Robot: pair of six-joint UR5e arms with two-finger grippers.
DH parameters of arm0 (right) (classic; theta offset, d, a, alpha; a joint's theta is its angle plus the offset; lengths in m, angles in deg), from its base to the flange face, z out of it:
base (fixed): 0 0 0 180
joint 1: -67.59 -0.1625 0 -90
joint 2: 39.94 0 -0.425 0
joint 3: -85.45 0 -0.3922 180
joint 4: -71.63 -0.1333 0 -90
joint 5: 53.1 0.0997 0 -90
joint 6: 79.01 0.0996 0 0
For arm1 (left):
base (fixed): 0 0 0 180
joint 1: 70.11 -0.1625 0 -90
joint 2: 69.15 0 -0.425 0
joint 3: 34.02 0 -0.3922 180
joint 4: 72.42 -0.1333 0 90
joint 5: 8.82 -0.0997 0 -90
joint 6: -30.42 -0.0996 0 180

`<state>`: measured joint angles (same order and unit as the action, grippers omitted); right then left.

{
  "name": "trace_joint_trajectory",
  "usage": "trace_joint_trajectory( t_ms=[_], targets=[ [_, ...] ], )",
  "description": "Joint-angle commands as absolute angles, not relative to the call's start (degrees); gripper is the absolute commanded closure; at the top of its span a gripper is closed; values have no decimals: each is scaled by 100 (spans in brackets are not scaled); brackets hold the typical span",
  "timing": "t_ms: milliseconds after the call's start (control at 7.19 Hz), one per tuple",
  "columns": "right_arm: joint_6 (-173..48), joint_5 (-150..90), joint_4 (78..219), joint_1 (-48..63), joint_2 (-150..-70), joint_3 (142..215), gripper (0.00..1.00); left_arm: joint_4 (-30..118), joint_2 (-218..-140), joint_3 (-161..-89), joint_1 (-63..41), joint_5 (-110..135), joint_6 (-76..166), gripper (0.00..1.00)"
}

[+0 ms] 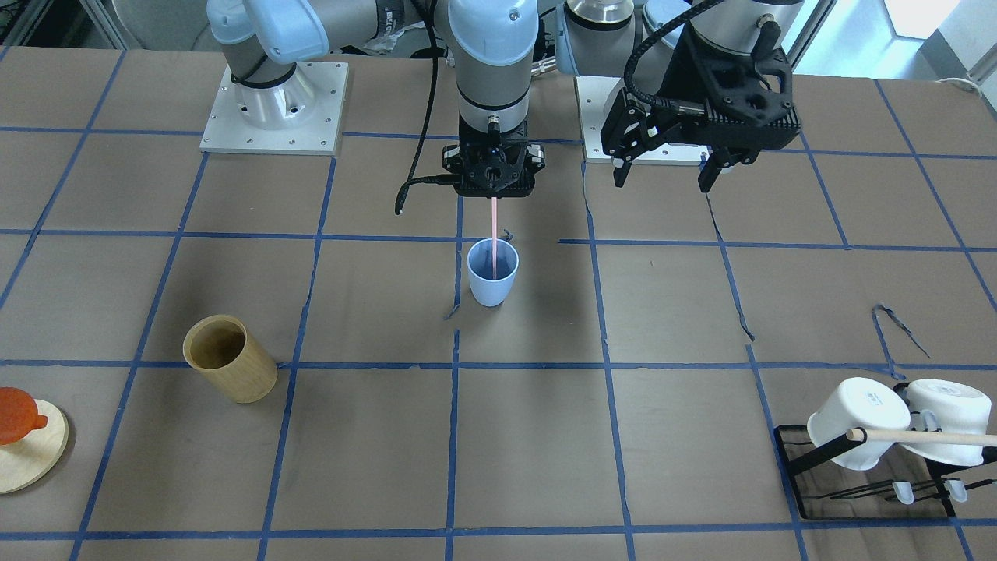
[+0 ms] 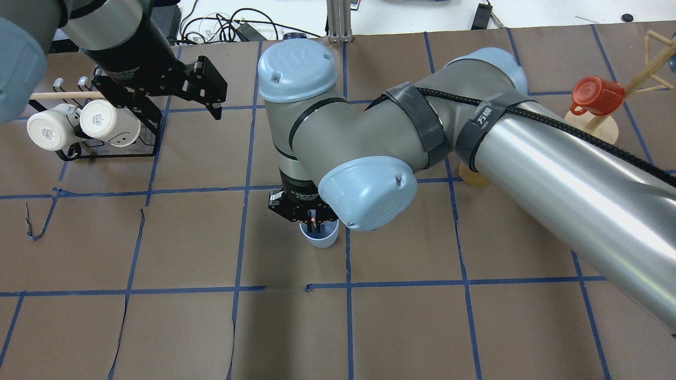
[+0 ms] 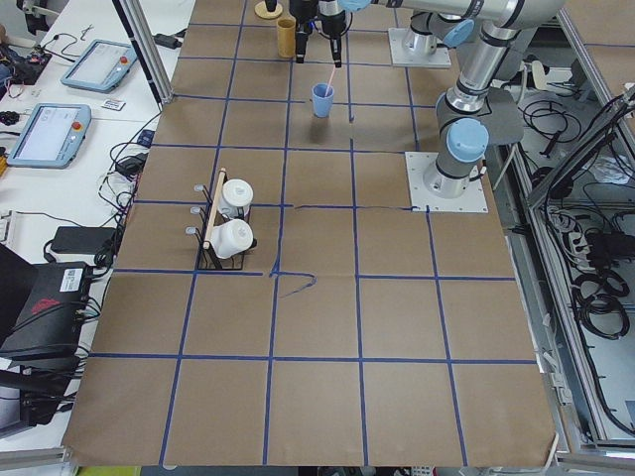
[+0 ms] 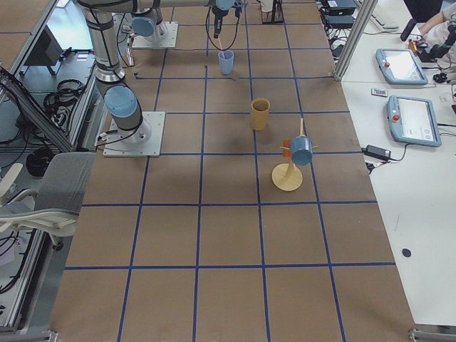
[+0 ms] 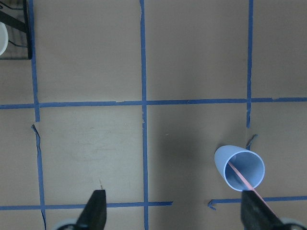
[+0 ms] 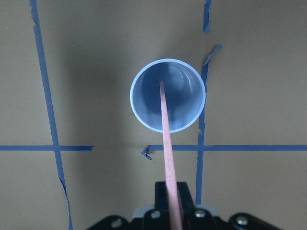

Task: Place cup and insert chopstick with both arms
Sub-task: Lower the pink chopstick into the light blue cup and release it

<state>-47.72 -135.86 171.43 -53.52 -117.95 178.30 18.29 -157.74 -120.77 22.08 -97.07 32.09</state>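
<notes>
- My right gripper (image 1: 494,191) points straight down over the middle of the table (image 1: 374,452), its fingers clenched on the top end of the pink chopstick (image 1: 494,234).
- The chopstick hangs upright from that grip, and its lower end is inside the blue cup (image 1: 492,284).
- In my right wrist view the chopstick (image 6: 166,139) runs from between my fingers to a tip within the rim of the cup (image 6: 187,96), near the centre of the opening.
- I cannot tell whether the tip touches the cup's bottom.
- The cup stands upright, mouth up, directly below my right gripper and just beside a crossing of blue tape (image 1: 452,452) lines.
- My left gripper (image 1: 664,181) hangs above the table in front of its own base, to the left of the cup and apart from it.
- Its fingers are spread wide and hold nothing.
- My left wrist view shows bare table between those fingers (image 5: 96,208), with the cup (image 5: 247,165) and the chopstick in it near the other finger.
- A wooden cup (image 1: 230,358) stands upright on my right side, well apart from the blue cup.
- A red cup (image 2: 594,95) hangs on a wooden stand (image 2: 602,129) at my far right.
- Two white mugs (image 1: 857,421) sit on a black rack (image 1: 818,452) at my far left.
</notes>
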Motion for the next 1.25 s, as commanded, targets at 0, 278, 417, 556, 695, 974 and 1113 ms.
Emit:
trace_joint_trajectory(
  t_ms=[0, 278, 417, 556, 695, 974, 1113],
  targets=[
    [-4824, -13616, 17517, -5352, -11789, 17958, 76, 1829, -15774, -12076, 2208, -9706, 3209, 0],
    [-4842, -13660, 17683, -5335, -11798, 17923, 44, 1829, -15774, -12076, 2208, -9715, 3209, 0],
    [-4869, -13843, 17666, -5282, -11816, 17880, 34, 1829, -15774, -12076, 2208, -9707, 3209, 0],
    [-4939, -13923, 17666, -5238, -11859, 17844, 19, 1829, -15774, -12076, 2208, -9715, 3209, 0],
    [-4957, -13941, 17614, -5116, -11860, 17661, 14, 1829, -15774, -12076, 2208, -9707, 3209, 0],
    [-6100, -14359, 17552, -4809, -12017, 17458, 0, 1829, -15774, -12076, 2217, -9698, 3209, 0],
    [-6735, -14476, 17517, -4442, -12209, 17457, 0, 1829, -15774, -12076, 2208, -9698, 3209, 0]
  ],
)
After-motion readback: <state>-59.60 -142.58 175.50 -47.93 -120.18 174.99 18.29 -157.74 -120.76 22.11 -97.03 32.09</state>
